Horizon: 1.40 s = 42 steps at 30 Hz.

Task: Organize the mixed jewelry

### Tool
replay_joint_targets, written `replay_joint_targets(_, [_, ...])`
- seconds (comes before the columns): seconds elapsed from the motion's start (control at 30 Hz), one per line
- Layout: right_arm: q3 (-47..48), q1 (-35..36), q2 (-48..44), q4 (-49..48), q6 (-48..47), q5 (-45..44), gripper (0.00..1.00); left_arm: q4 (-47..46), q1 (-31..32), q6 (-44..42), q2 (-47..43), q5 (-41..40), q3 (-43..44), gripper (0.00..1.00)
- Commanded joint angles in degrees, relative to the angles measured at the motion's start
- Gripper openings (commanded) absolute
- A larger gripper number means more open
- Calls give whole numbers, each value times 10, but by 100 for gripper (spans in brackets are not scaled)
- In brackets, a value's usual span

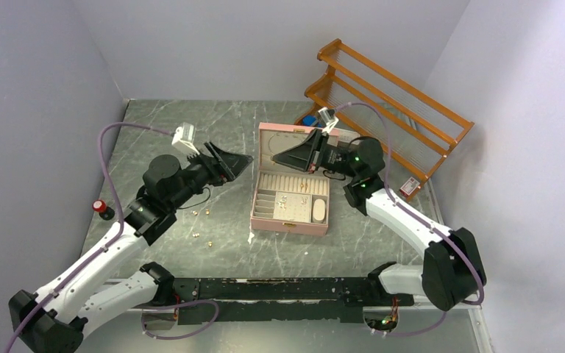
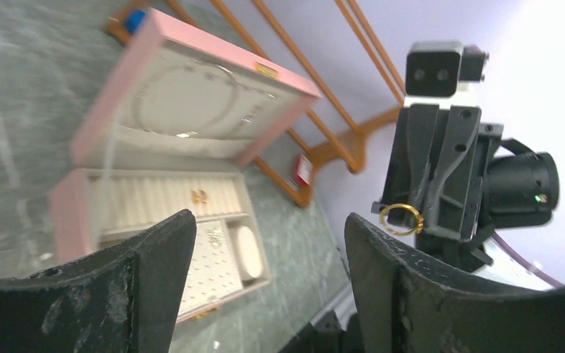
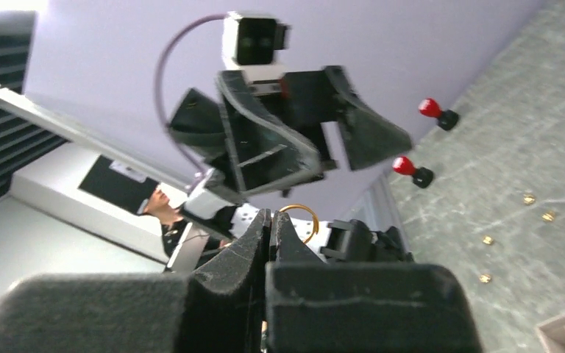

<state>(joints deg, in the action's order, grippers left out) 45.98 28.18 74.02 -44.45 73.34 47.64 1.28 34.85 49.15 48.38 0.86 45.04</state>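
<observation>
L gripper (image 1: 241, 160) raised, jaws wide; R gripper (image 1: 276, 157) raised, jaws shut; tips face each other, close

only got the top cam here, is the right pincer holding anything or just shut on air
observer: The right pincer is shut on a thin gold ring, which is pinched at the fingertips and sticks out to one side.
operator: left pincer got anything in it
observer: No, the left pincer is open with nothing between its fingers.
operator: anything sitting in the ring rolls
observer: Yes, two small gold pieces sit in the ring rolls of the pink box.
</observation>
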Motion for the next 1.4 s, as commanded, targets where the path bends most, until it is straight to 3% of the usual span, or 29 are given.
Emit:
replay_joint_targets(0.0, [-21,-13,-30,-125,104,10,0,-202,-1,50,12,163,-23,75])
replay_joint_targets(0.23, [-45,-10,3,-358,267,-46,0,-425,0,131,53,274,-55,67])
replay_joint_targets(0.4, [-41,-3,25,-410,306,-57,0,-563,0,198,86,304,-77,61])
replay_joint_targets(1.37, [-1,49,52,-386,276,-40,0,-632,10,252,145,359,-36,49])
